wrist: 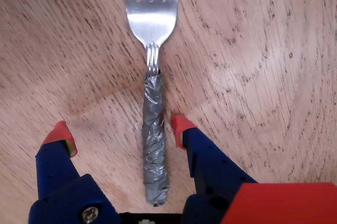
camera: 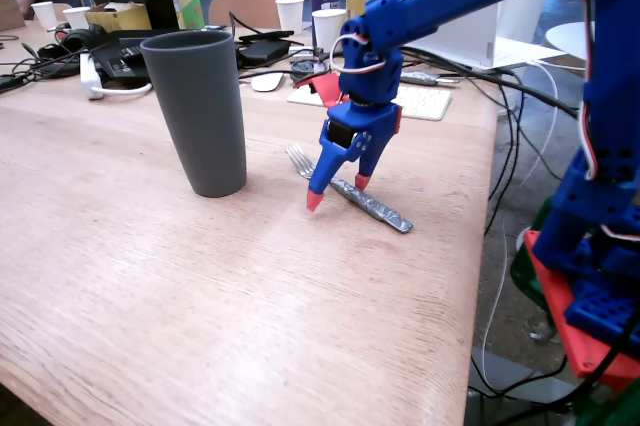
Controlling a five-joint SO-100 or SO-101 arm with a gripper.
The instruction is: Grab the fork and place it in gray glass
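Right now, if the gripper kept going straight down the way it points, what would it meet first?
Most likely the table, with the fork between the open fingers. The gripper straddles the wrapped handle, which sits nearer the finger on the wrist view's right. How far the tips are above the wood is unclear.

- The gripper [camera: 338,192] points down over the fork [camera: 350,192], jaws spread to either side of its wrapped handle.
- The fork lies flat on the wooden table [camera: 200,296].
- The gray glass [camera: 197,111] stands upright left of the fork.
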